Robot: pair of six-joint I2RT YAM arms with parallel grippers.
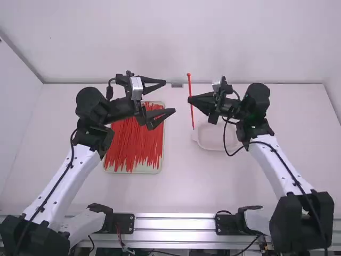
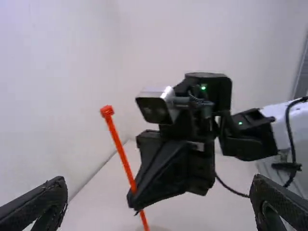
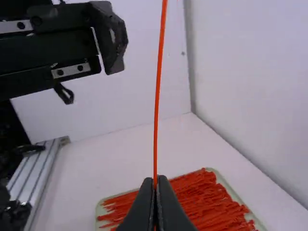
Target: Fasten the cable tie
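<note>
A single red cable tie point(image 1: 191, 104) stands nearly upright in the air, its head on top, and my right gripper point(image 1: 191, 98) is shut around its middle. In the right wrist view the closed fingertips point(image 3: 155, 192) pinch the tie's strap point(image 3: 157, 96), which rises straight up from them. My left gripper point(image 1: 162, 97) is open and faces the right one from a short way to the left, somewhat higher than it and not touching the tie. The left wrist view has its own fingers point(image 2: 41, 204) wide apart, with the tie point(image 2: 119, 147) and the right gripper point(image 2: 139, 197) ahead between them.
A shallow tray point(image 1: 158, 169) heaped with several loose red cable ties point(image 1: 133, 141) lies under the left gripper. A white container point(image 1: 210, 143) sits on the table below the right gripper. The white back wall is close behind both grippers.
</note>
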